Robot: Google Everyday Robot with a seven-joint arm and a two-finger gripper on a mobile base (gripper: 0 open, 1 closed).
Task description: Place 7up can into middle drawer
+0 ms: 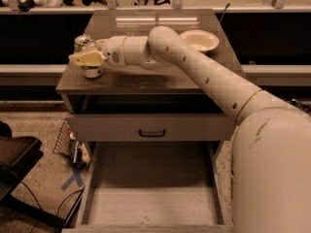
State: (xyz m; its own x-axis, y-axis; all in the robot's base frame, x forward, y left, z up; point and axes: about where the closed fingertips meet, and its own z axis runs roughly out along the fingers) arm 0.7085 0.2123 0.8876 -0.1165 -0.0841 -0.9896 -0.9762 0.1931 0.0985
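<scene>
— While the can (pixel 84 41) stands near the left edge of the cabinet top (pixel 160 81), we see the gripper (pixel 83 58) right across its front.
— We can't tell whether it's clamped on the can or loose. Further right, the white bowl (pixel 199 40) sits at the back corner.
— And below, we see the middle drawer (pixel 150 193) pulled out, under the drawer front (pixel 194 126).

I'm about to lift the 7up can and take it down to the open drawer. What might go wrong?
The 7up can stands near the left edge of the cabinet top, with the end effector against it; a sideways nudge may tip it off.
The open middle drawer lies below the closed drawer front; the can might clip that front on the way down.
</scene>
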